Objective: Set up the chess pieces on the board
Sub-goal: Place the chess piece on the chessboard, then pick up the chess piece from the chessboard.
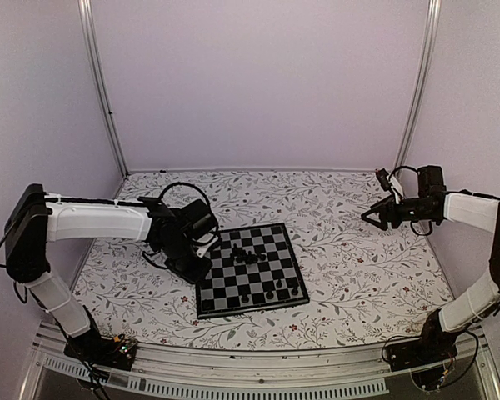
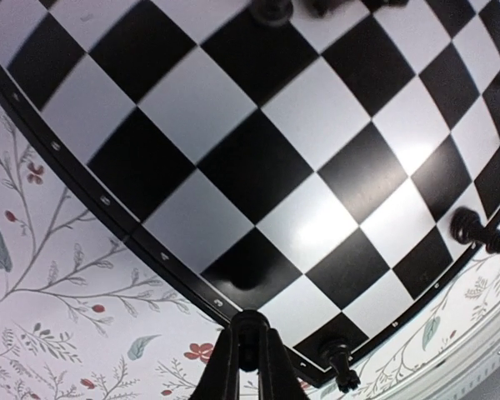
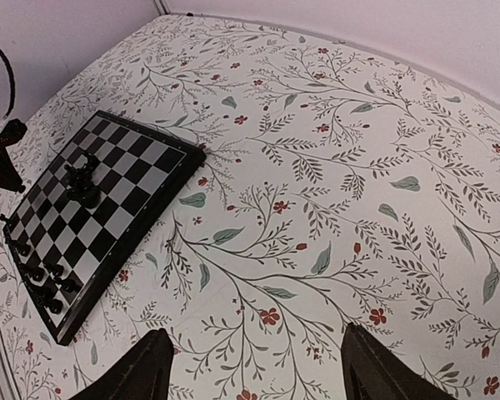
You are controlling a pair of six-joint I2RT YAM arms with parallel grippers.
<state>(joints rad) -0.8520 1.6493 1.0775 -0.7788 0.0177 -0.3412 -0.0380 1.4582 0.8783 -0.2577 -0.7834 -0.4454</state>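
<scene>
1. Left arm (image 1: 92, 221) reaches in from the near left and bends down to the board's left side. The right arm (image 1: 475, 212) is held up far to the right, well apart from the board.
2. Floral cover (image 1: 350, 250) spreads over the table.
3. Board (image 1: 225, 292) lies flat, left of centre. It is square, so it has no long axis. It sits slightly askew, its near right corner farther from the bases than its near left. From above, the left arm hides part of its left edge.
4. Left claw (image 2: 250, 333) is pinched closed over the board's border near a corner, with a dark chess piece held between its fingers. The right claw (image 3: 254, 367) gapes wide and empty over the cover.
5. Pieces (image 1: 246, 254) cluster mid-board, and more stand in a loose row along the near edge. They look upright but are too small to tell their kinds. Some are cut off at the top of the left wrist view.
</scene>
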